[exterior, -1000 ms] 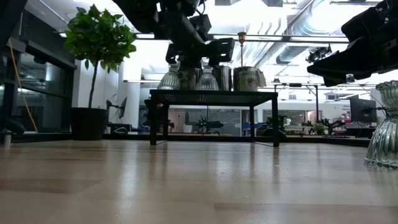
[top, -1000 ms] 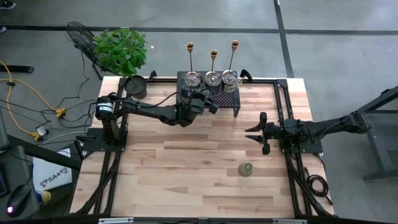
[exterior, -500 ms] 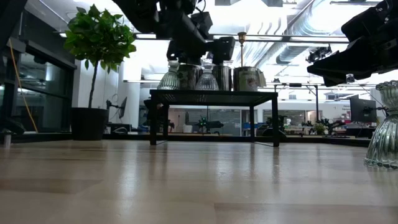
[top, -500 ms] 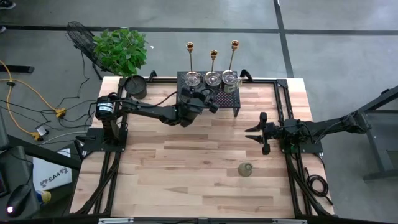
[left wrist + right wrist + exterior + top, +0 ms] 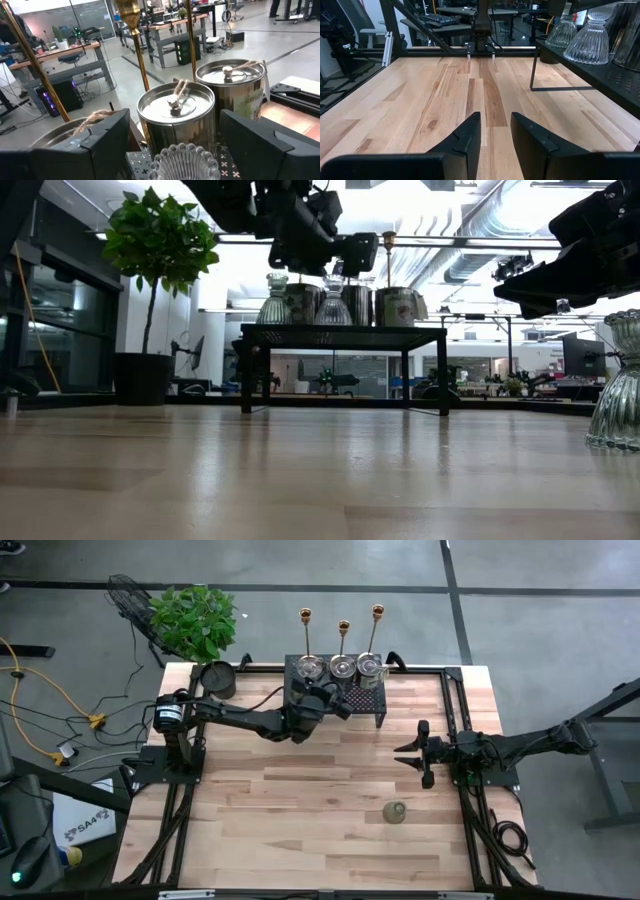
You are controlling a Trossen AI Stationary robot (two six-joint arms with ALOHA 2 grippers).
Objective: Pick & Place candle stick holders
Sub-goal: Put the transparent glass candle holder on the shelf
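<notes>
On the black mesh rack (image 5: 338, 690) at the tabletop's far edge, the squat cups sit in rows.

A ribbed clear glass cup (image 5: 183, 161) lies just beyond the left tool (image 5: 172, 145), whose fingers (image 5: 85, 150) are spread to either side of it without touching; behind it stand silvery cups (image 5: 175, 117) and three gold candlesticks (image 5: 343, 637) at the rack's back. One greenish glass cup (image 5: 395, 812) stands alone toward the tabletop's (image 5: 300, 830) near right corner. The right tool (image 5: 417, 754) waits near the right edge, its fingers (image 5: 465, 137) parted around nothing.
</notes>
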